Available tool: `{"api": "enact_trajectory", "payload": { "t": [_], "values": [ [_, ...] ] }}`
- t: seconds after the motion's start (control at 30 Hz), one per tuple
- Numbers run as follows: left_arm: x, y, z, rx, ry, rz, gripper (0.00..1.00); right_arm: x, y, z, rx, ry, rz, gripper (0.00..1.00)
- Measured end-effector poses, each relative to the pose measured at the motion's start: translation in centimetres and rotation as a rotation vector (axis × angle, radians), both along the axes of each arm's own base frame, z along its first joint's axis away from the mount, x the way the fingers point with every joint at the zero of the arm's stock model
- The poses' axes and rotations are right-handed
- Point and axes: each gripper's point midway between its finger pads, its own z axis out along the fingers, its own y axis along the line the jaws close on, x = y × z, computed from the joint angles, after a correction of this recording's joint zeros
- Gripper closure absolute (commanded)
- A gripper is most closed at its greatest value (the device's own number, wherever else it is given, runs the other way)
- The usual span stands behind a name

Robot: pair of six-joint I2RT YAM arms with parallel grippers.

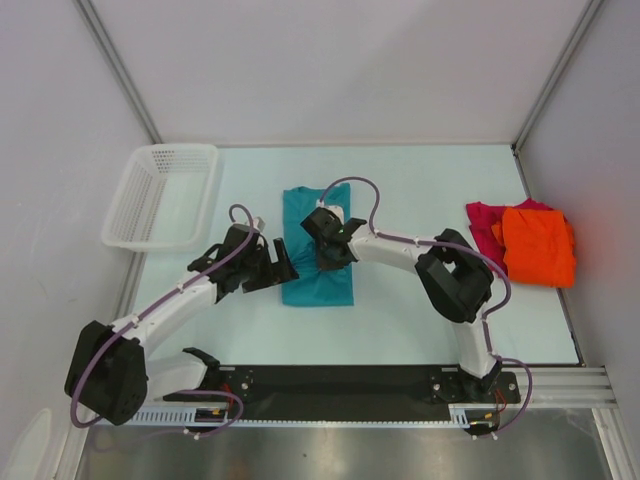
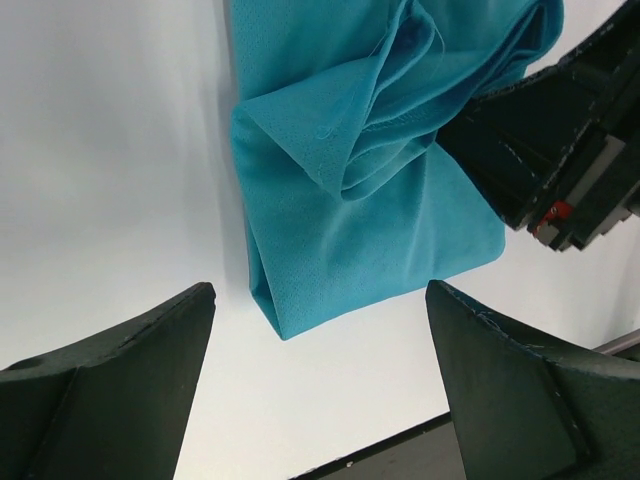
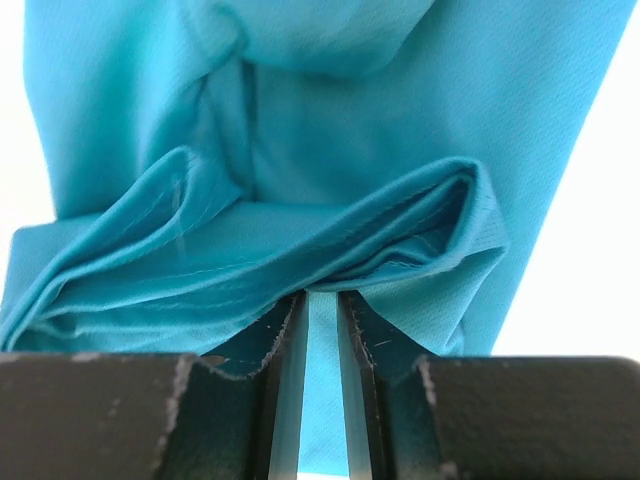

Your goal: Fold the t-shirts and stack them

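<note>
A teal-blue t-shirt [image 1: 318, 282] lies part-folded as a long strip mid-table. My right gripper [image 1: 331, 250] sits on its middle, shut on a bunched fold of that teal cloth [image 3: 330, 110], which gathers at the tips [image 3: 322, 296]. My left gripper [image 1: 279, 267] hangs open just left of the shirt's near left corner [image 2: 290, 300], nothing between its fingers [image 2: 160, 350]. The right gripper's black body [image 2: 550, 150] shows at the upper right of the left wrist view. An orange t-shirt [image 1: 540, 246] lies on a magenta-red one [image 1: 482, 222] at the right edge.
A white mesh basket [image 1: 160, 195] stands at the back left of the table. The black base rail [image 1: 330, 385] runs along the near edge. Grey walls close in the back and both sides.
</note>
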Motion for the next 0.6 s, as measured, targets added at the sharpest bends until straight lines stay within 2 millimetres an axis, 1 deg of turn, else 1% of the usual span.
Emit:
{"api": "enact_trajectory", "payload": {
  "t": [0.13, 0.27, 0.5, 0.6],
  "values": [
    [0.0, 0.2, 0.3, 0.004, -0.011, 0.007, 0.08, 0.8, -0.6, -0.3, -0.009, 0.000, -0.013, 0.77],
    [0.0, 0.3, 0.2, 0.008, -0.011, 0.009, 0.08, 1.7, -1.0, -0.1, -0.010, -0.008, -0.021, 0.77],
    [-0.1, 0.3, 0.2, 0.010, -0.007, 0.009, 0.08, 3.5, -0.8, 1.1, 0.006, -0.043, -0.031, 0.77],
    [-0.1, 0.3, 0.2, 0.010, -0.007, 0.009, 0.08, 4.7, -0.5, 1.4, 0.011, -0.059, -0.035, 0.78]
  ]
}}
